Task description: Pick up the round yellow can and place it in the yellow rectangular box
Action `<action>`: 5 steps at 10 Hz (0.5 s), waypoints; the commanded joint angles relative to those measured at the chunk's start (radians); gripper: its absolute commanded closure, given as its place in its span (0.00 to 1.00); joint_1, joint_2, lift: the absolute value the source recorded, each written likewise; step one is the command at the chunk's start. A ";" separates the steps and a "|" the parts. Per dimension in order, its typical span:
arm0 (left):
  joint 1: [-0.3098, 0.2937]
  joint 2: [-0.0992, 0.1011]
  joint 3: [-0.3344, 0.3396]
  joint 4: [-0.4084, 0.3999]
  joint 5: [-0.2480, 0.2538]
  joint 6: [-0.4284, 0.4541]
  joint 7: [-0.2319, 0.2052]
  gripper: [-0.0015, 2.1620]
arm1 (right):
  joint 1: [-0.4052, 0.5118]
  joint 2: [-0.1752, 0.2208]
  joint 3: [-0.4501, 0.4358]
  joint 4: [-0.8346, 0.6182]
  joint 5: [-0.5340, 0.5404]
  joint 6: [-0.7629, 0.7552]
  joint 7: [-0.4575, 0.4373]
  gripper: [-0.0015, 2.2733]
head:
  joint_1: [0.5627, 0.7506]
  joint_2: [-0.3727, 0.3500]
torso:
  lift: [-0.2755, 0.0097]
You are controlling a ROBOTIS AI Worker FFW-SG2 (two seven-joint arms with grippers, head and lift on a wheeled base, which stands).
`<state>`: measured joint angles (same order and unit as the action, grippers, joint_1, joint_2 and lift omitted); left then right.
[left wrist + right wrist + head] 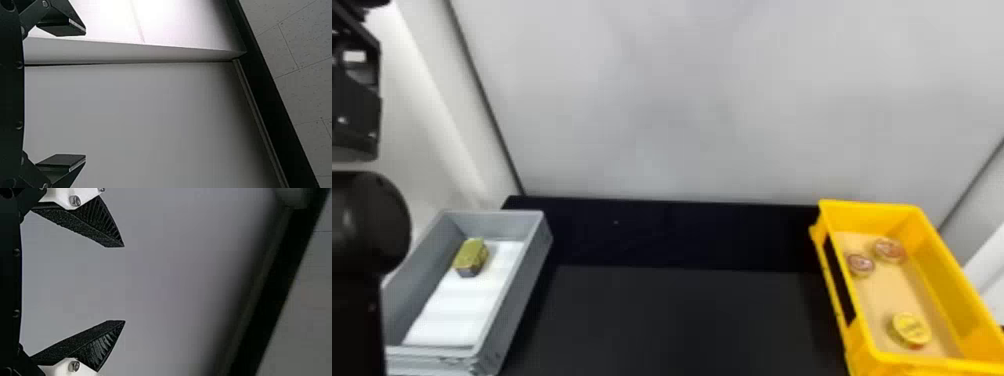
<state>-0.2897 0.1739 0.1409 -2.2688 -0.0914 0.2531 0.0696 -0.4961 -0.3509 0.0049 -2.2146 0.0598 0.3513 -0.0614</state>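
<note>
Left arm [367,225]: left edge, head view; well apart from can.
Left hand [85,94]: wide open, empty.
Can [912,329]: lower right, head view, inside box [869,217]; apparently placed.
Right hand [124,284]: wide open, empty; presumably nearer can.

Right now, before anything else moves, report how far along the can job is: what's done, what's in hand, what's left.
The placing looks done: the round yellow can lies inside the yellow rectangular box. Nothing is in hand: the left tool and right tool are both open and empty. With the can in its box, probably nothing is left.
</note>
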 commanded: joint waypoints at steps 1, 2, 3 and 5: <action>0.003 0.000 0.003 0.000 0.001 -0.003 -0.001 0.07 | -0.032 0.000 0.034 0.004 0.032 -0.104 -0.038 0.05 | 0.53 0.59 | 0.94; 0.003 0.000 0.003 -0.003 0.001 -0.003 -0.001 0.07 | -0.033 0.000 0.037 0.001 0.035 -0.109 -0.040 0.04 | 0.53 0.59 | 0.94; 0.003 0.000 0.005 -0.003 0.001 -0.003 -0.001 0.07 | -0.036 -0.002 0.043 -0.005 0.034 -0.101 -0.055 0.04 | 0.53 0.59 | 0.94; 0.004 0.000 0.005 -0.005 0.001 -0.001 -0.001 0.07 | -0.041 -0.005 0.047 -0.011 -0.001 -0.078 -0.084 0.04 | 0.53 0.59 | 0.94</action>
<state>-0.2865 0.1734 0.1454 -2.2718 -0.0905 0.2502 0.0696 -0.5337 -0.3539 0.0501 -2.2207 0.0820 0.2536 -0.1352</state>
